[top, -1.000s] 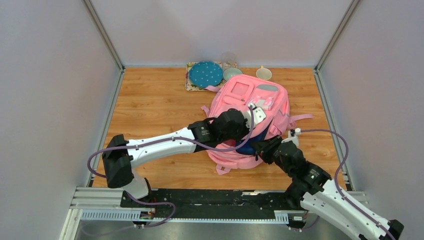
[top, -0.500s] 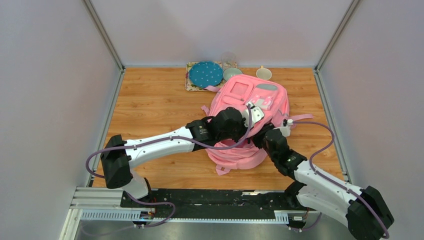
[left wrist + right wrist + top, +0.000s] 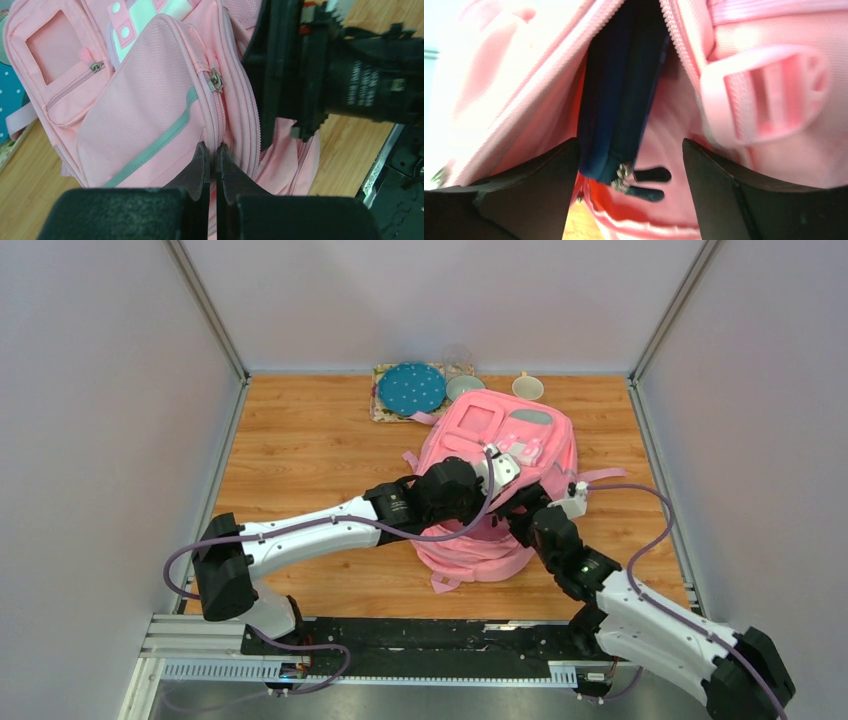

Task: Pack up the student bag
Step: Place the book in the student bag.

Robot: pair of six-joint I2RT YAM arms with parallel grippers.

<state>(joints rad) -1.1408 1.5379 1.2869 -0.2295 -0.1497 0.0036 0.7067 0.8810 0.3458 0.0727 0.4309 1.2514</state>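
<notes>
The student bag (image 3: 475, 430) lies flat on the table (image 3: 320, 440); on the bag's front, the left gripper (image 3: 210, 155) is pinched tight at the zip seam (whether fabric is caught, I cannot tell); at the bag's open mouth the right gripper (image 3: 630, 143) gapes wide, with a navy pouch (image 3: 619, 100) between its fingers, inside the bag.

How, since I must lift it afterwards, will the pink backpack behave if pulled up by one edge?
Probably floppy: the pink backpack is soft fabric, creased beside the left pincer. It would likely sag rather than hold shape. Possibly slightly weighted by the navy pouch inside.
</notes>
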